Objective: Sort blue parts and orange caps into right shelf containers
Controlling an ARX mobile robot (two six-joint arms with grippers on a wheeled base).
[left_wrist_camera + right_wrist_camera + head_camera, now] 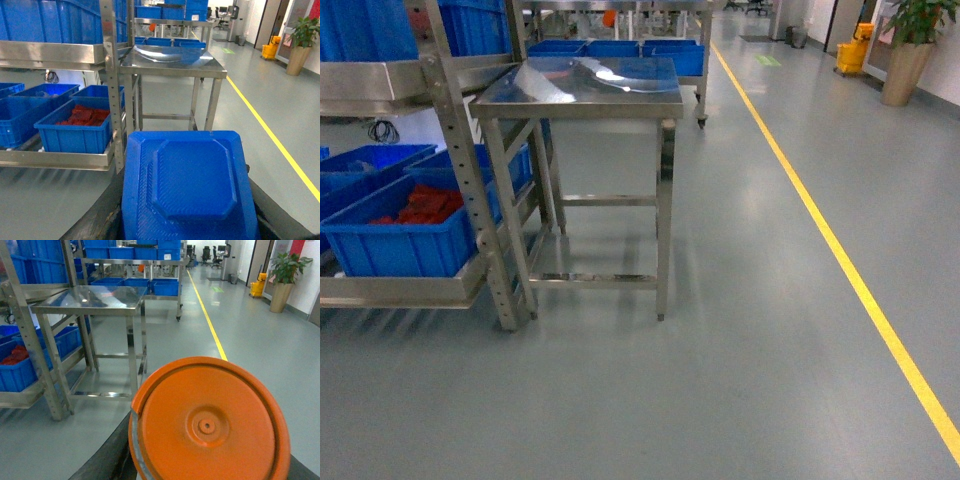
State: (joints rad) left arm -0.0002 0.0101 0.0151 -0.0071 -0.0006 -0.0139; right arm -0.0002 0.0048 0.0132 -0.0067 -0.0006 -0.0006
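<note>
A flat blue part (192, 175) with a raised octagonal middle fills the lower left wrist view, and my left gripper (187, 210) is shut on it, dark fingers (102, 217) showing at both sides. My right gripper (205, 462) is shut on a round orange cap (207, 425), which hides most of its jaws. Neither gripper shows in the head view. Blue containers (405, 245) sit on the low steel shelf (405, 290) at the left; the nearest container (75, 132) holds red-orange pieces (425, 205).
A steel table (580, 85) on thin legs stands beside the shelf post (470, 170). More blue crates (620, 48) sit on a cart behind it. A yellow floor line (840, 260) runs down the right, with a potted plant (910, 50) far back.
</note>
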